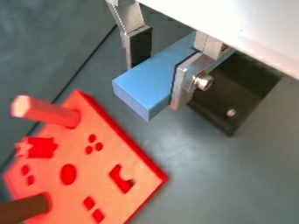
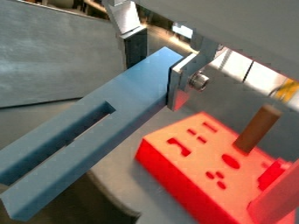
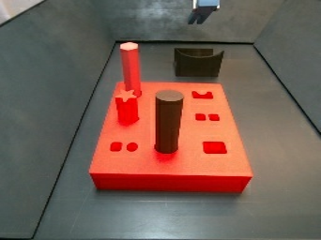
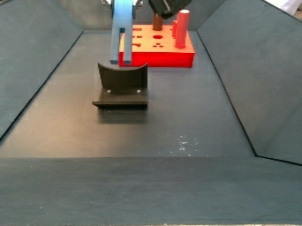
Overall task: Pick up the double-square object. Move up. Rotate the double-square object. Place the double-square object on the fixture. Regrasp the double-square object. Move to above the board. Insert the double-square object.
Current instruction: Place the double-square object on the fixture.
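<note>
Dark grey tabletop (image 4: 177,124): gripper (image 1: 163,68) high above fixture (image 4: 122,84), fingers (image 1: 184,83) clamped on upper end of bar (image 4: 122,33), hung upright with foot well above the notch, likely for regrasp; board (image 3: 175,131) beyond.

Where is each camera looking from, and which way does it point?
Wrist view: rides by the hand, looking down at the bar, board and fixture; silver fingers show.
Wrist view: by the hand, looking along the bar with the board beyond; fingers show.
Side view: on the board's side, facing the fixture; only the hand peeks in.
Side view: on the fixture's side, facing the board; the bar stands upright, the hand just showing at the top edge.
Shared: all show the board.
</note>
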Tool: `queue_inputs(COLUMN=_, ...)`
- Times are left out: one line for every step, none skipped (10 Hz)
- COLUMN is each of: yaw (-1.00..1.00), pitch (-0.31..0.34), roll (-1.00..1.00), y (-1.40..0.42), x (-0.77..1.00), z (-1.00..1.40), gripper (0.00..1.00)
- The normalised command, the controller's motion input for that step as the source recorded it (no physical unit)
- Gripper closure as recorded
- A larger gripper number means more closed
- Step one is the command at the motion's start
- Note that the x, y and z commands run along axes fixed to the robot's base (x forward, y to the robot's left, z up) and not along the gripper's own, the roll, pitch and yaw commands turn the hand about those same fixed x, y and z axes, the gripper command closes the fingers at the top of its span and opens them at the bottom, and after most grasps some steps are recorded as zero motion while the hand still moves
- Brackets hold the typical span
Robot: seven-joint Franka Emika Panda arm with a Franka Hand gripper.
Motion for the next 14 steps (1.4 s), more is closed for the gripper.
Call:
queue_inputs(yaw=-0.05, pitch=0.176, roll=-1.0, y=0.04, x=0.06, z=-0.01, gripper=1.0)
queue_inputs(yaw=-0.1, pitch=0.203, roll=-0.97, y=0.04, x=0.08, z=-0.02, gripper=1.0)
queue_inputs(yaw=-0.13, pitch=0.19, roll=-0.79, y=0.04, x=0.09, z=-0.02, gripper=1.0)
queue_inputs(yaw=-0.16, pitch=0.152, roll=-0.55, y=0.04, x=0.09, z=-0.02, gripper=1.0)
queue_inputs(yaw=-0.17, pitch=0.133, roll=-0.43, y=0.05, x=0.09, z=-0.02, gripper=1.0)
queue_inputs(yaw=-0.18, pitch=0.083, roll=-0.26, y=0.03, x=0.08, z=-0.01, gripper=1.0)
queue_inputs(yaw=-0.19, pitch=-0.014, roll=-0.27, y=0.12, x=0.09, z=-1.0, gripper=1.0)
queue_inputs(yaw=-0.17, pitch=-0.05, roll=-0.24, y=0.13, x=0.1, z=-1.0, gripper=1.0)
queue_inputs(yaw=-0.15, pitch=-0.056, roll=-0.23, y=0.12, x=0.11, z=-1.0, gripper=1.0)
queue_inputs(yaw=-0.1, pitch=-0.058, roll=-0.18, y=0.11, x=0.13, z=-1.0, gripper=1.0)
queue_inputs(yaw=-0.08, pitch=-0.067, roll=-0.15, y=0.11, x=0.13, z=-1.0, gripper=1.0)
queue_inputs(yaw=-0.05, pitch=-0.078, roll=-0.12, y=0.09, x=0.12, z=-0.83, gripper=1.0)
queue_inputs(yaw=-0.04, pitch=-0.082, roll=-0.11, y=0.07, x=0.1, z=-0.7, gripper=1.0)
queue_inputs(yaw=-0.01, pitch=-0.088, roll=-0.08, y=0.04, x=0.08, z=-0.42, gripper=1.0)
